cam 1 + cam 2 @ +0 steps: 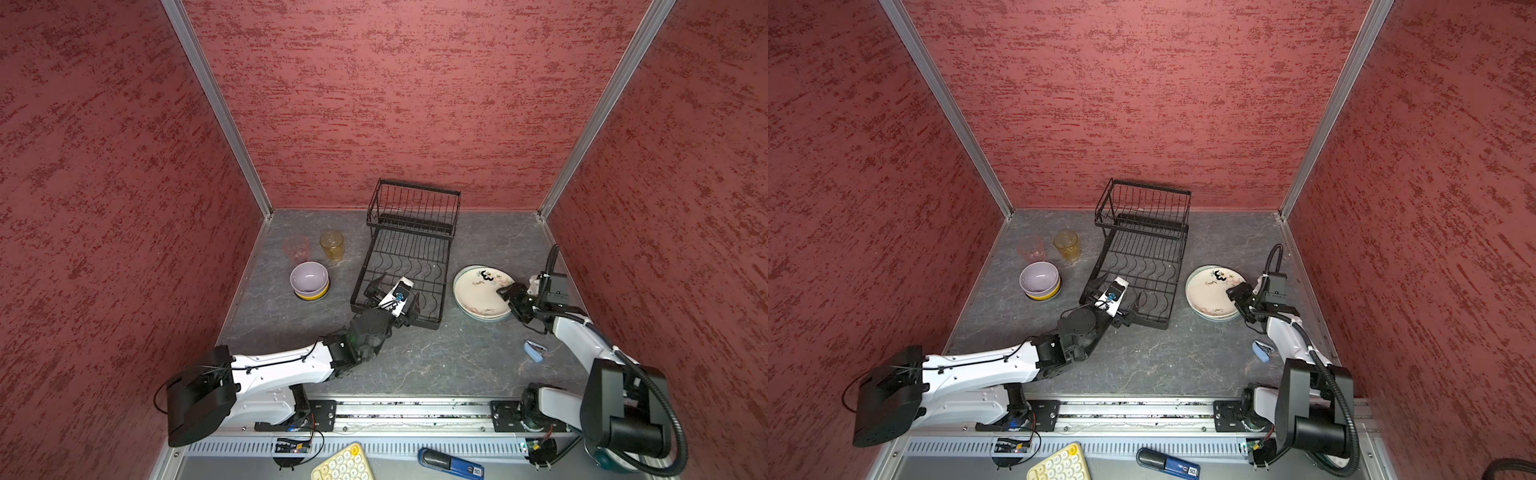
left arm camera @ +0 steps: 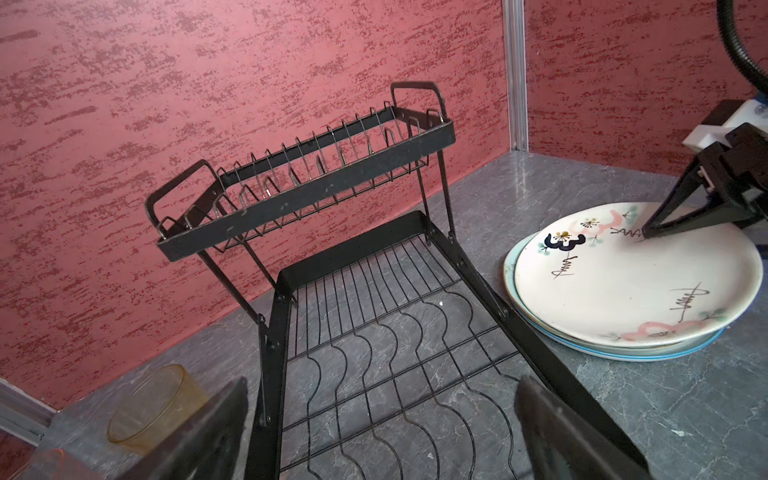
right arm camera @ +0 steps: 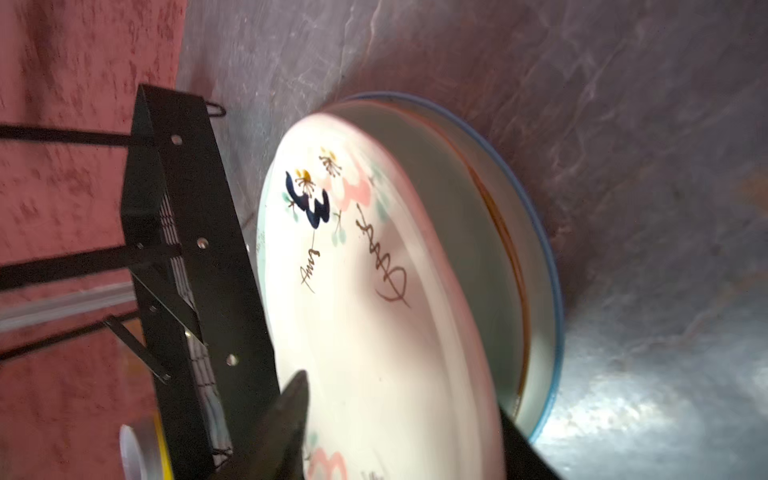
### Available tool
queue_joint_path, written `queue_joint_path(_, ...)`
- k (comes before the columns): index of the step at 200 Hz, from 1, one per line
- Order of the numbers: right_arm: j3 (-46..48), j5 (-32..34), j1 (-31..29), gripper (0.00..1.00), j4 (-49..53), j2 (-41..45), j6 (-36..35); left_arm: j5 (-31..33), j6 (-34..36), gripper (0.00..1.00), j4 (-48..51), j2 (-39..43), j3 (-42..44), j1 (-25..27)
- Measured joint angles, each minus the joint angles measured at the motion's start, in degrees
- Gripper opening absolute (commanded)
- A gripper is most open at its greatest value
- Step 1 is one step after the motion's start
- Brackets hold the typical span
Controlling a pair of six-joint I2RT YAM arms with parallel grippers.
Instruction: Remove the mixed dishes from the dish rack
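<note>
Standing on the table [image 1: 457, 365], the dish rack [image 1: 415, 226] has the left tool [image 1: 395, 297] spread wide, released, over its 6 o'clock end. At its 3 o'clock the cream floral plate [image 1: 473, 291] tops a stack [image 1: 490, 319], the right tool [image 1: 508, 300] parted astride that plate's 3 o'clock rim. The lilac bowl [image 1: 308, 276] sits at 9 o'clock, the amber tumbler [image 1: 332, 245] and pink tumbler [image 1: 296, 248] at 10 o'clock.

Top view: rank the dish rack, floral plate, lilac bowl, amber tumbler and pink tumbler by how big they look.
In a top view, largest first:
1. dish rack
2. floral plate
3. lilac bowl
4. amber tumbler and pink tumbler, which look about alike
</note>
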State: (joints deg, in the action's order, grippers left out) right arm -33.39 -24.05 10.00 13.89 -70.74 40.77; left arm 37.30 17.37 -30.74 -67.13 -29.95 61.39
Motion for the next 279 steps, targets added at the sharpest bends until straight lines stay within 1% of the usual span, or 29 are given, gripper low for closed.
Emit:
queue_joint_path(15, -0.31, 1.14, -0.37, 0.93, 0.87, -0.39, -1.4, 0.0, -0.31, 1.0, 0.44, 0.59, 0.22, -0.57)
queue_joint_path(24, -0.76, 2.27, -0.66, 0.96, 1.86, -0.44, -2.32, -0.09, -0.61, 1.0, 0.79, 0.85, 0.37, -0.9)
queue_joint_path(28, -1.11, 2.86, -0.83, 0.98, 2.29, -0.44, -2.8, -0.15, -0.72, 1.0, 0.87, 0.98, 0.44, -1.03)
queue_joint_path(57, -4.5, 8.35, -2.05, 0.99, 5.75, -0.5, -6.93, -1.01, -2.03, 1.0, 2.97, 2.08, 0.83, -2.36)
queue_joint_path(75, -5.7, 12.39, -3.02, 0.99, 6.1, -0.26, -9.79, -1.88, -3.45, 1.0, 4.74, 3.15, 0.83, -3.91)
queue_joint_path(89, -5.77, 15.5, -4.15, 0.99, 5.95, 0.96, -12.07, -2.93, -5.27, 1.0, 7.21, 4.96, 0.79, -6.64)
queue_joint_path(104, -5.22, 18.32, -5.25, 0.99, 3.87, 3.76, -14.32, -5.29, -8.2, 1.0, 10.75, 8.15, 0.63, -11.91)
queue_joint_path(128, -1.18, 22.34, -6.38, 0.99, -5.46, 10.71, -16.31, -9.38, -12.5, 1.0, 14.82, 12.92, 0.59, -23.21)
queue_joint_path(149, 7.19, 25.59, -7.67, 0.99, -20.68, 15.85, -18.05, -10.4, -14.32, 1.0, 14.95, 14.51, 1.27, -31.74)
queue_joint_path(168, 13.33, 28.72, -9.27, 0.99, -31.04, 15.28, -20.5, -11.52, -16.2, 1.0, 13.33, 13.27, 3.21, -38.77)
queue_joint_path(185, 16.5, 31.52, -10.6, 0.99, -38.91, 11.98, -23.96, -11.96, -17.31, 1.0, 10.78, 9.01, 5.22, -44.59)
queue_joint_path(199, 19.17, 33.48, -11.17, 0.99, -46.05, 10.25, -26.69, -11.98, -17.57, 1.0, 8.94, 4.52, 6.19, -47.3)
queue_joint_path(218, 23.3, 36.61, -11.43, 0.99, -56.74, 8.22, -30.25, -12.68, -17.57, 1.0, 5.6, -0.98, 6.51, -49.55)
queue_joint_path(230, 24.39, 39.19, -11.45, 0.99, -61.46, 5.73, -31.76, -13.4, -17.64, 1.0, 2.82, -3.91, 6.67, -50.77)
queue_joint_path(260, 24.87, 44.3, -11.45, 0.99, -72.65, -2.67, -34.03, -15.23, -17.59, 0.99, -1.95, -9.18, 6.71, -52.13)
queue_joint_path(279, 24.85, 46.31, -11.45, 0.99, -76.91, -6.75, -34.62, -16.2, -17.07, 1.0, -4.48, -11.32, 6.73, -52.41)
